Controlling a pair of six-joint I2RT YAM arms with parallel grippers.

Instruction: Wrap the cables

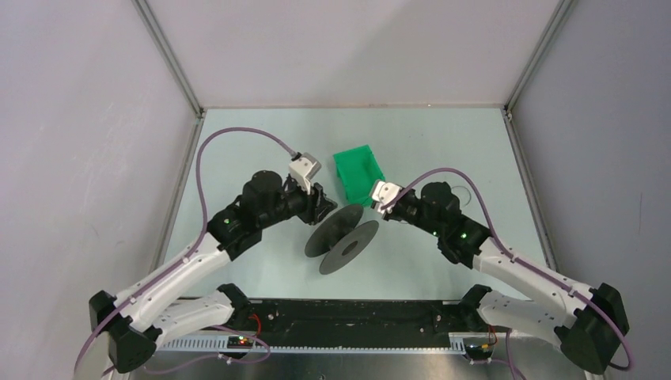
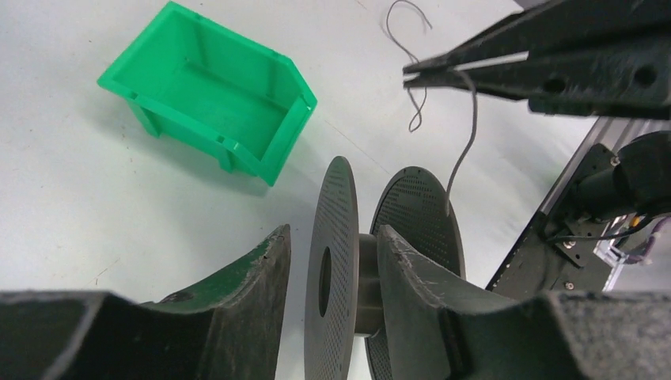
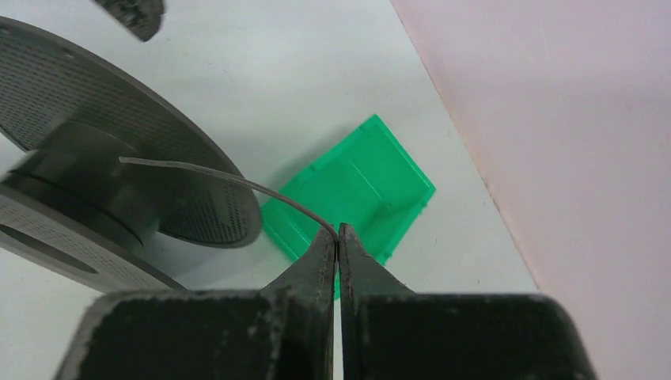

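Top view: the left gripper (image 1: 323, 207) is open by the dark spool (image 1: 342, 237), which stands on its edge on the table (image 1: 261, 150). The right gripper (image 1: 384, 206) is just beside it and a green bin (image 1: 358, 170) sits behind; the wire's too thin to spot here. Left wrist: its fingers loosely straddle one flange, while the right fingers are pressed together, pinching the thin black cable (image 2: 468, 131), with loose curls trailing beyond. Right wrist: the cable's end just reaches the hub and I can't see any turns on it, so I'd say nearly all the wrapping is left. No readable labels anywhere.
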